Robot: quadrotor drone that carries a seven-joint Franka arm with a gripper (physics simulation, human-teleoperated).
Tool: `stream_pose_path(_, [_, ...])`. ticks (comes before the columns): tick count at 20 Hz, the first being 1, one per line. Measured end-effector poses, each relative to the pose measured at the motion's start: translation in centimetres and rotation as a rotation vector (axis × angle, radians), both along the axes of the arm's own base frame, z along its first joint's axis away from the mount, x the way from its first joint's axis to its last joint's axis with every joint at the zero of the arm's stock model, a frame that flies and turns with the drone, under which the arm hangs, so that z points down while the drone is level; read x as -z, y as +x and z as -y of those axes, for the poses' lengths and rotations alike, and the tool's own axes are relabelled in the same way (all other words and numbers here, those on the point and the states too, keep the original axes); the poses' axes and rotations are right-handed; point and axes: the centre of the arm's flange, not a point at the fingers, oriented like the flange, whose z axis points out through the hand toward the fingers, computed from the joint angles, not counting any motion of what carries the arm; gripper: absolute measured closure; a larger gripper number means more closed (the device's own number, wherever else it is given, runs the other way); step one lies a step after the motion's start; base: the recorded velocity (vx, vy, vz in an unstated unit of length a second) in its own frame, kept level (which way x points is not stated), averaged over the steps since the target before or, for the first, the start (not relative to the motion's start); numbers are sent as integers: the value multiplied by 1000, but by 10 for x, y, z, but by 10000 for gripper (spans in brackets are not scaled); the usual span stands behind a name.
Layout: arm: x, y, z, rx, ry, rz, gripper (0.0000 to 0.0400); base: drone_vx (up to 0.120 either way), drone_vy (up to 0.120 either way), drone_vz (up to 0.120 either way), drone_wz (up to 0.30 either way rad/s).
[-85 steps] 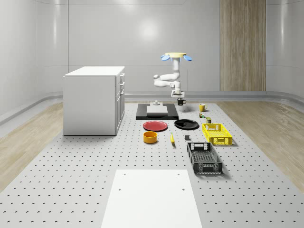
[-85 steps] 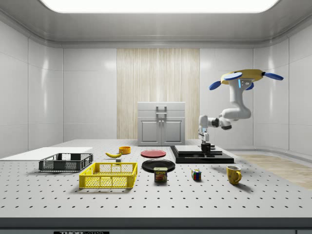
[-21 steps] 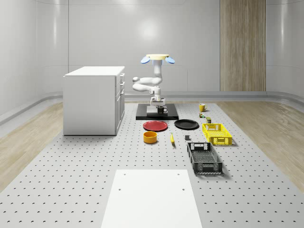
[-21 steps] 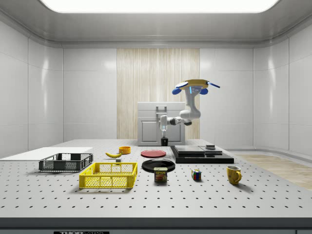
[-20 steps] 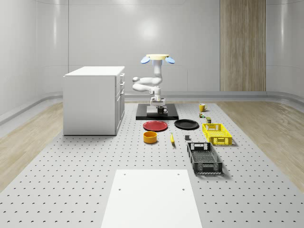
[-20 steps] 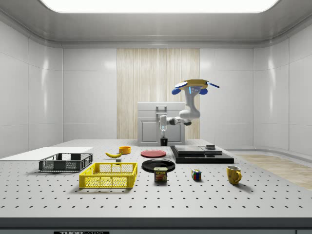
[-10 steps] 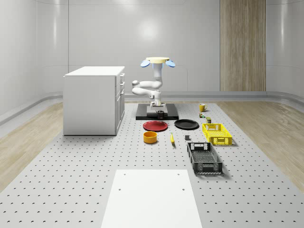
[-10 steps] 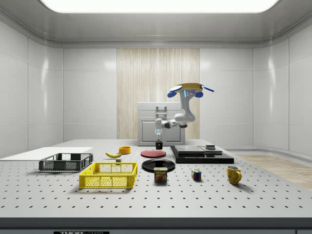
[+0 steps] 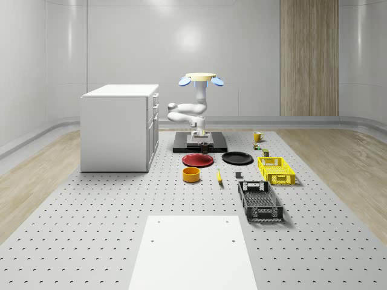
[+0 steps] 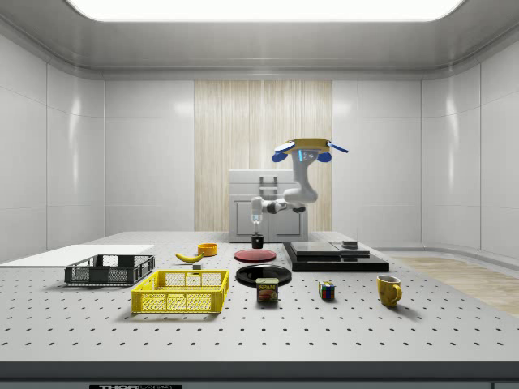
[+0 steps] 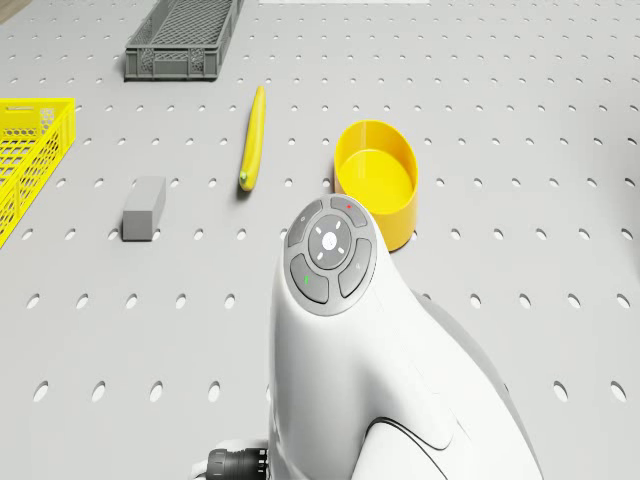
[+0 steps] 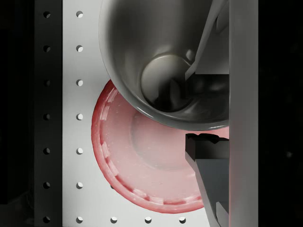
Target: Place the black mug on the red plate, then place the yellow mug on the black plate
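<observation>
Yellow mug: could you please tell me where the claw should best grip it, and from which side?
Probably its rim wall, from straight above, one finger inside: the yellow mug stands upright on the table, mouth up, nothing touching it.

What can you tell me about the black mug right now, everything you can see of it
The black mug is small, dark and glossy, with a grey-looking inside in the wrist view. It hangs upright in the gripper, fingers clamped on its rim, above the red plate and not yet touching it. The drone hovers above.
</observation>
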Motion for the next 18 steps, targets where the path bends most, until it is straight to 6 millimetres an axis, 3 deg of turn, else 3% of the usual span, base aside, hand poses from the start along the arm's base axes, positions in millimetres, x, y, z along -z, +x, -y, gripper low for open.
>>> stream_pose_path(11, [0,0,-43,0,0,0,290,0,0,0,0])
stream_pose_path(18, [-17,0,-59,0,0,0,290,0,0,0,0])
